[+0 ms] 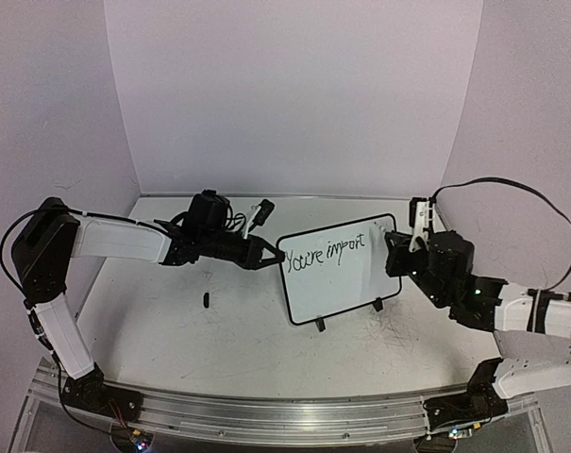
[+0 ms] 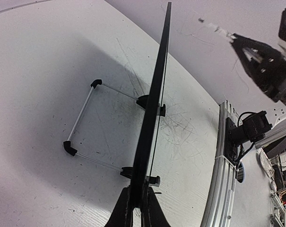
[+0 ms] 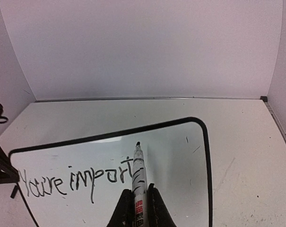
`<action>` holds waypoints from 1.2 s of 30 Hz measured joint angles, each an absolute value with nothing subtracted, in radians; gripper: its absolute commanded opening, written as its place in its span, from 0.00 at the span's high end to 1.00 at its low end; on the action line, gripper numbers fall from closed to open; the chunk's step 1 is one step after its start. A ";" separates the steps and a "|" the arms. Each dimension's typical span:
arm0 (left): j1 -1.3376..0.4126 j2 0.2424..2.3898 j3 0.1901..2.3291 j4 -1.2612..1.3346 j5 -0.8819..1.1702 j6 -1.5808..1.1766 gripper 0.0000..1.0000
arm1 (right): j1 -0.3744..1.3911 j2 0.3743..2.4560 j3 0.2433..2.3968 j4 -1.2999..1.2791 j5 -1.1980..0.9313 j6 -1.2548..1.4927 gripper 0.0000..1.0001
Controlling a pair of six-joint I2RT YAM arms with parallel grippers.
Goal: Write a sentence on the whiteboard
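Two claws, one board.

- Item, the whiteboard point(image 1: 337, 269): propped upright on its feet, right of the bench's point(image 1: 219, 349) middle. Its long axis runs across from one claw to the other. It reads "You're import".
- Item, left claw point(image 1: 269, 255): clenched on the board's left edge, frame pinched between the fingers.
- Item, right claw point(image 3: 139, 210): clenched on a marker point(image 3: 138, 172) that points away from it at the board face. The tip sits just right of the last letter; whether it touches cannot be told.
- Bearing for the next stroke: bare white lies right of the tip, toward the right-hand frame, on the right arm's own side.
- Judgement: the word looks unfinished and room on that line is short.
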State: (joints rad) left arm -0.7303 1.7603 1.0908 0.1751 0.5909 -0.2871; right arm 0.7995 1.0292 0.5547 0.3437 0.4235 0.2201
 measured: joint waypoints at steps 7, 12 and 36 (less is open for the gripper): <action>-0.731 1.758 1.091 0.174 0.589 -0.284 1.00 | 0.793 0.988 0.536 0.361 0.395 0.181 1.00; -0.733 1.753 1.091 0.168 0.583 -0.283 1.00 | 0.793 0.996 0.482 0.348 0.356 0.173 1.00; -0.733 1.753 1.090 0.166 0.583 -0.283 1.00 | 0.793 1.106 0.475 0.385 0.340 0.159 1.00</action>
State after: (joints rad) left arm -0.7334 1.7531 1.0904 0.1658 0.5827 -0.2829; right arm 0.7925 1.1060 0.4755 0.3847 0.3396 0.1585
